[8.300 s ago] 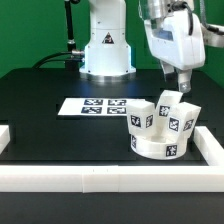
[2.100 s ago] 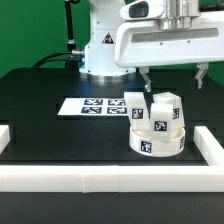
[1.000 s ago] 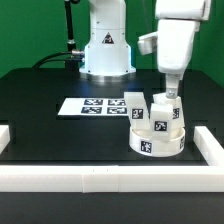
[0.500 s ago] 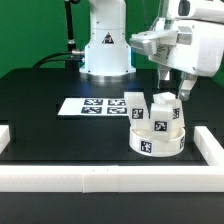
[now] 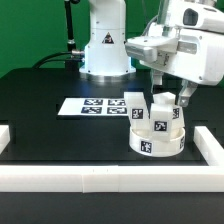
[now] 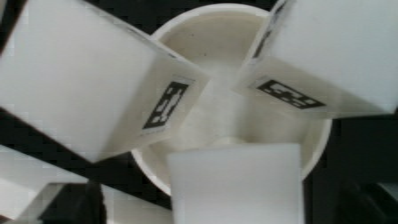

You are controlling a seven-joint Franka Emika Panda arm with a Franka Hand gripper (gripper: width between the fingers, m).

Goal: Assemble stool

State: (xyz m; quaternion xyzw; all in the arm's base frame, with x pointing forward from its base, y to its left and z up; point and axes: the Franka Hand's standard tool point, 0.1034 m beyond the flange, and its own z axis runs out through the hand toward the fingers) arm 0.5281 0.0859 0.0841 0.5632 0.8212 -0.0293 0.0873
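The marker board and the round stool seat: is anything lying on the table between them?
No. In the exterior view, only bare black table separates the marker board from the seat.

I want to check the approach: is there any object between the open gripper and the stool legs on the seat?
Nothing visible. The gripper hangs open just above the legs, which stand on the seat.

Backdrop: green wall (image 5: 30, 25) fills the upper left of the exterior view.
Table: black top (image 5: 50, 125) spans the middle of the frame.
Border: white rails (image 5: 100, 179) run along the lower edge and both lower sides.
Marker board: flat white sheet (image 5: 88, 106), centre left on the table.
Light: even, soft, no hard shadows.
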